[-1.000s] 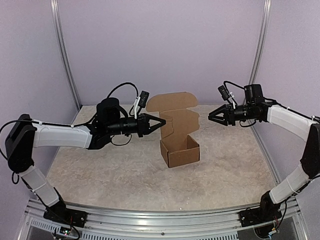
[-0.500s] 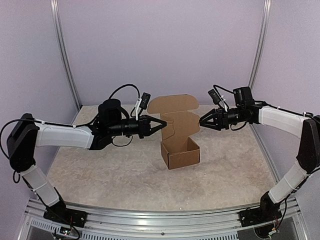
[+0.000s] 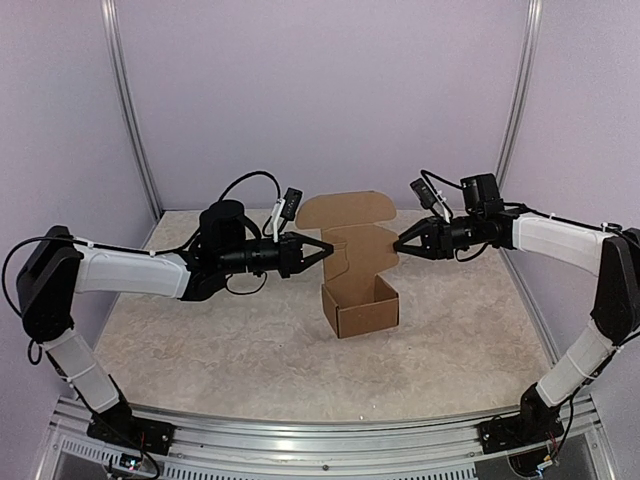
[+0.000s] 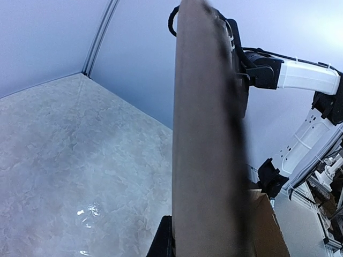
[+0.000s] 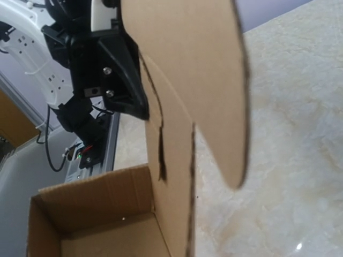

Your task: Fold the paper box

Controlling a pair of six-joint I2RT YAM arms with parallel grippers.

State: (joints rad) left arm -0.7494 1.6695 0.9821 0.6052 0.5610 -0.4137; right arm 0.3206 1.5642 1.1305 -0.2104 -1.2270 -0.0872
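A plain brown cardboard paper box point(image 3: 360, 300) is held in the air above the middle of a pale, mottled bench point(image 3: 200, 350), seen from above and behind two white-and-black robot arms. The lower part of the box is an open-topped tray. From the tray's back wall a tall lid panel point(image 3: 355, 240) rises upright, ending in a rounded top flap.

The left hand point(image 3: 322, 246) reaches in level from the left and meets the left edge of that upright panel. Its fingers are closed together, pinching the cardboard. In the left wrist view the panel appears edge-on as a blurred brown strip rising from beside a dark finger point(image 4: 161, 243) at the bottom of the view. The white right arm point(image 4: 305, 75) shows beyond it.

The right hand point(image 3: 400, 245) reaches in from the opposite side, with its tips at the right edge of the same panel and at about the same height as the left hand. Its fingers are drawn nearly to a point, but it cannot be told whether they clamp the cardboard or merely stand at it. The right wrist view looks along the panel: the rounded flap fills the upper part, the open tray lies at lower left, and the black left hand sits at the panel's far edge.

Lavender walls point(image 3: 320, 90) enclose the bench, and a metal rail point(image 3: 300, 437) runs along its near edge.
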